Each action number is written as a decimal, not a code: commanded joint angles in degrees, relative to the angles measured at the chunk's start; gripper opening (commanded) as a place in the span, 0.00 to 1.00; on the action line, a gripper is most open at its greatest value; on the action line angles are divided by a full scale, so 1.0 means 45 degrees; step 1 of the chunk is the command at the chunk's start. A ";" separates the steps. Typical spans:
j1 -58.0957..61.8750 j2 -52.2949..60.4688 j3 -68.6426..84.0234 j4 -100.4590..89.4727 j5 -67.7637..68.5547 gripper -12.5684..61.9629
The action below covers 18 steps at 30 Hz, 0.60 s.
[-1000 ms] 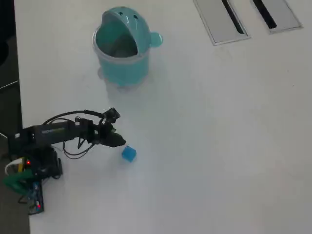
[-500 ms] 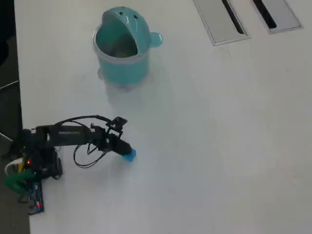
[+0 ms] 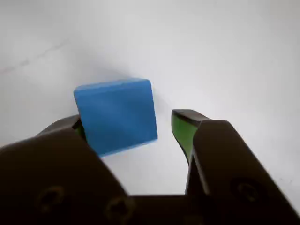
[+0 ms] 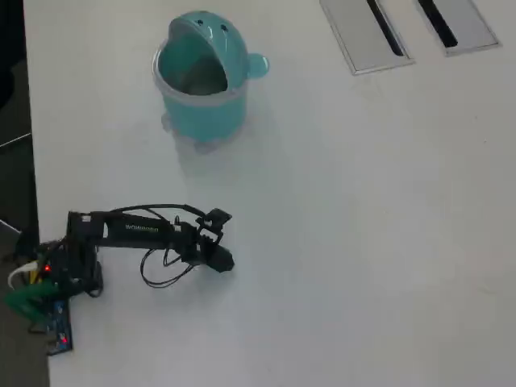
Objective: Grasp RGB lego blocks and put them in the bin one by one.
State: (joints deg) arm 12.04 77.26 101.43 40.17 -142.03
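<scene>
Looking at the overhead view from the left, you have the arm's base at the table's left edge and the arm (image 4: 137,230) stretched out to the right, low over the white table (image 4: 363,242). Its gripper (image 4: 223,260) ends well below the bin (image 4: 200,81), which stands upright near the top of that view with its mouth facing the arm. From above you cannot see the blue block; the gripper head covers that spot.

Moving to the wrist view, again from the left: your left jaw sits low in the frame, right against the left side of the blue block (image 3: 116,115). The block rests on the table, slightly turned, between the jaws. To its right there is a clear strip of table before the green-padded right jaw. So your gripper (image 3: 131,129) is spread around the block, touching it on one side only, not clamped.

Farther right in the overhead view, two grey slotted panels (image 4: 367,36) lie at the top edge.
</scene>
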 commanded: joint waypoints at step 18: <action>-0.1309 0.1074 -0.1953 0.0039 0.1289 0.44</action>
State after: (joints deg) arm 7.38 77.26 95.80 40.25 -137.29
